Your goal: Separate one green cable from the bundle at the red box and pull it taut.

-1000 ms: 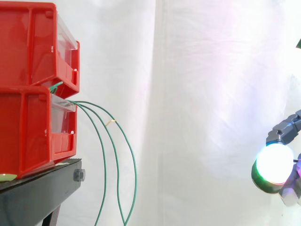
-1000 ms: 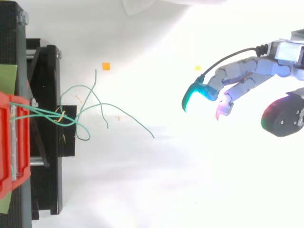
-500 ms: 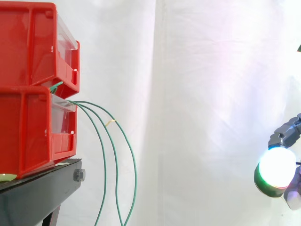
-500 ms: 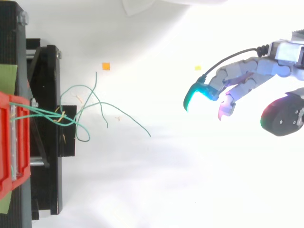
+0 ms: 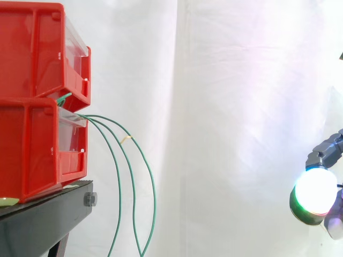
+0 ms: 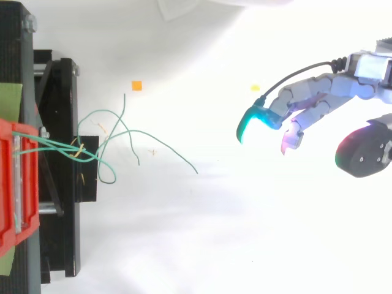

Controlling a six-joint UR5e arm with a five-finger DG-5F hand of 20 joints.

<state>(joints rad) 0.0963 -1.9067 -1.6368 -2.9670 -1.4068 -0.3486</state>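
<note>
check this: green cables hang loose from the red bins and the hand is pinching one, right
Not quite. The top view shows the hand open and well clear of the green cables, holding nothing. They do hang loose from the red bins.

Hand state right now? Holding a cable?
Hand: open, fingers relaxed, holding nothing, apart from the green cables.

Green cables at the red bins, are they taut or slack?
Slack: the green cables droop in loose arcs from the red bins, and the hand is apart from them.
</note>
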